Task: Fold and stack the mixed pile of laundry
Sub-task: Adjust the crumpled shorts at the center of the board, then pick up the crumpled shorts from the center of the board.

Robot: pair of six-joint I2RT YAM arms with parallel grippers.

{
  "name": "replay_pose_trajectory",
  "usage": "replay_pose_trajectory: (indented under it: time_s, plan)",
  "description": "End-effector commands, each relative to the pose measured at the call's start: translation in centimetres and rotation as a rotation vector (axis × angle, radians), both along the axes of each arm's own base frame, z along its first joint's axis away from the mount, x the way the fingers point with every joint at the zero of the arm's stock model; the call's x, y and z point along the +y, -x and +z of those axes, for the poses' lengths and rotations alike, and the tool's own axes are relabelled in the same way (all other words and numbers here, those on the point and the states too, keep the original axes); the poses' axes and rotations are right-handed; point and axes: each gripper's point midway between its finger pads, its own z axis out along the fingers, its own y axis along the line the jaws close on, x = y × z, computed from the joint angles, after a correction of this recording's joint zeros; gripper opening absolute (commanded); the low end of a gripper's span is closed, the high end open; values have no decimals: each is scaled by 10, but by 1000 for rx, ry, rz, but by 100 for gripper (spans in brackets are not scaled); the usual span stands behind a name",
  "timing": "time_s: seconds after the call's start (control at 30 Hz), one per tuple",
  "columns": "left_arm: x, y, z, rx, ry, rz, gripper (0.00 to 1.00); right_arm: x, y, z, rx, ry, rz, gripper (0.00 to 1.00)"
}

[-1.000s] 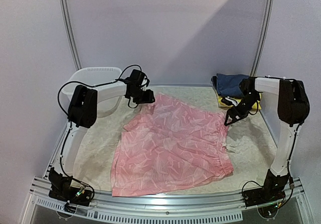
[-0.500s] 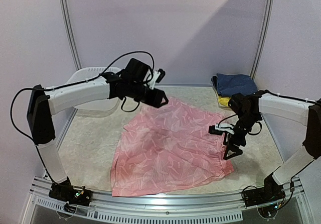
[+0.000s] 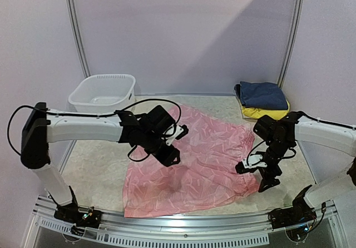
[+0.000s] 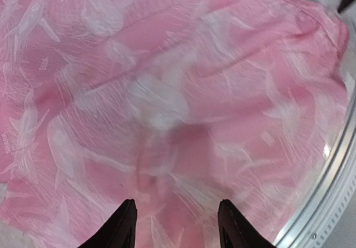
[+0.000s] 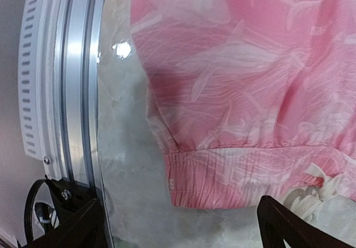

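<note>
The pink garment (image 3: pixel 194 153) lay spread nearly flat across the middle of the desk (image 3: pixel 100 153). Its gathered waistband (image 5: pixel 233 173) ran along the right side, and a white drawstring (image 5: pixel 317 192) trailed off that edge. Opened out like this, it looked ready for a first fold that had not yet begun. In the far right corner the navy garment (image 3: pixel 261 94) sat folded on top of the yellow garment (image 3: pixel 266 113), so that spot read as the stack the pink one would join. The white basket (image 3: pixel 103 92) stood at the far left, well apart from the cloth.

The left fingers (image 4: pixel 125 226) hung above the middle of the pink cloth, spread apart with nothing between them. From there they would need to reach an edge before they could pinch anything useful. The right fingers (image 5: pixel 289 226) hovered low over the near right corner, just beside the end of the waistband and close to the metal front rail (image 5: pixel 72 92). They too were released and wide. That placement suggested the right arm was lining up on the waistband corner, probably the easiest part to grip because thin crinkly fabric tends to slip.
</note>
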Motion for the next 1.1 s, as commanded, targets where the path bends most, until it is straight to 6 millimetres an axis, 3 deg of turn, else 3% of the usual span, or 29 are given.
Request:
replay_pose_trajectory:
  time_s: [0.0,0.1,0.17,0.2,0.27,0.3,0.37,0.47,0.57,0.67,0.8,1.07]
  plan:
    - [34,29,33,-119,-76,-72,51,14,-16,34,-206,-139,2,99]
    - [61,35,52,-189,-119,-11,52,10,-32,33,-334,-144,-55,99]
    - [73,43,61,-243,-145,-2,52,7,-34,30,-334,-122,-62,99]
    - [75,53,68,-259,-133,-27,51,8,-30,32,-303,-118,-57,95]
    - [74,76,67,-255,-123,-98,48,13,-14,40,-193,-130,-18,77]
    - [74,89,64,-237,-128,-140,47,14,-4,45,-147,-145,23,68]
    - [73,117,53,-180,-158,-228,45,15,9,50,-120,-177,106,60]
    - [76,154,30,-126,-256,-357,44,13,22,44,-176,-195,213,57]
    - [81,181,5,-99,-378,-430,45,6,32,25,-223,-151,287,56]
    - [83,185,-10,-102,-458,-425,46,-5,32,1,-237,-83,302,55]
    - [89,182,-21,-130,-514,-380,46,-5,29,-12,-258,-80,303,54]
    - [102,175,-21,-166,-518,-265,49,-7,11,-39,-335,-36,291,54]
